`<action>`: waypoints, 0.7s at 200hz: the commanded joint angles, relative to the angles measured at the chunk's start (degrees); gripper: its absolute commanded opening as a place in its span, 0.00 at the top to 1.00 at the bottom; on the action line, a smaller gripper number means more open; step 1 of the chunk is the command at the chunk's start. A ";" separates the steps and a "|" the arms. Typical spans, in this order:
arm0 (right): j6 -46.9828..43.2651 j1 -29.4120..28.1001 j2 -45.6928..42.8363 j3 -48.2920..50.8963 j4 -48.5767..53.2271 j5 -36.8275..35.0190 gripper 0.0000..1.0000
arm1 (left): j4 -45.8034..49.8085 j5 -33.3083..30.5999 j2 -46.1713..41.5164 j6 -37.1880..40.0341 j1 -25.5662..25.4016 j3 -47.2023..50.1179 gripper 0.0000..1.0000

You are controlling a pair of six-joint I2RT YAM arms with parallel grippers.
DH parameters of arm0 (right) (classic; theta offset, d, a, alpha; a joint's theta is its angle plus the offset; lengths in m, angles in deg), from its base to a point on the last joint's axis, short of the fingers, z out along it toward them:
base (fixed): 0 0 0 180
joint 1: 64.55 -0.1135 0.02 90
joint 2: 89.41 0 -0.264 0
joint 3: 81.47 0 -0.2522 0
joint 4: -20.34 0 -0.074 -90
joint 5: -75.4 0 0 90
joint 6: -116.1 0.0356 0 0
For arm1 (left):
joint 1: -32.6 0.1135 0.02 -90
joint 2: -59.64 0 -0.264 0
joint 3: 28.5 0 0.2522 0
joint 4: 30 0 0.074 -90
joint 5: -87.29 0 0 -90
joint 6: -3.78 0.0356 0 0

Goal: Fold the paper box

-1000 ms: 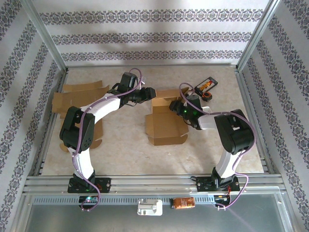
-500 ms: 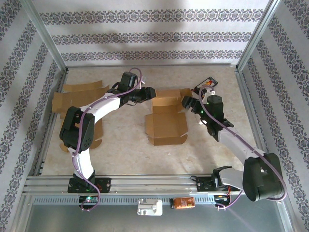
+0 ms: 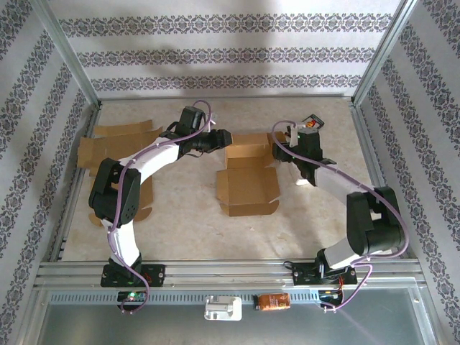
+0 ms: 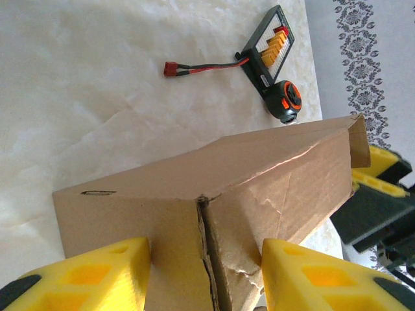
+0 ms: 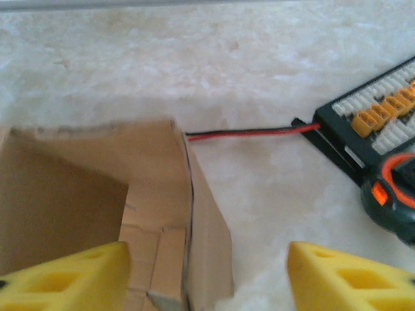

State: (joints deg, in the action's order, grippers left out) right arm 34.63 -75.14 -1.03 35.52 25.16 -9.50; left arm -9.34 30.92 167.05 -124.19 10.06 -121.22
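Top view: the paper box point(image 3: 248, 188) is lying near the middle of the tabletop point(image 3: 180, 223). It is partly folded, with its far wall standing up and its near flaps spread flat. I am seeing the left gripper point(image 3: 221, 138) reaching in at the box's far left corner and the right gripper point(image 3: 279, 147) at its far right corner. Flat cardboard sheets point(image 3: 118, 140) are lying well apart from the box along the tabletop's left edge.

Left wrist view: the left jaws are standing open, one yellow finger point(image 4: 84, 282) on each side of a torn seam in the raised cardboard wall. I cannot tell whether either finger is touching the cardboard. The right gripper is showing at the wall's other end.

Right wrist view: the right jaws are standing wide open. The box's upright corner is sitting between them, close to the left-hand finger point(image 5: 65, 278), and the other finger is hanging over bare tabletop.

Beyond the box, a black connector board point(image 4: 272, 42) is lying with an orange-and-black tape measure point(image 4: 288, 100) just beside it. A red-and-black cable point(image 4: 207, 65) is running from the board across the tabletop.
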 commanded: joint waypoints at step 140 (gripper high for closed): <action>16.87 -10.17 1.69 -6.13 3.04 -17.21 0.96 | 8.22 -33.55 -25.47 10.15 -7.66 7.42 0.42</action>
State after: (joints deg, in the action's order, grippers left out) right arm 46.24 -83.57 1.15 31.89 27.06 -18.37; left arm -4.93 10.55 144.50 -116.46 8.63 -117.35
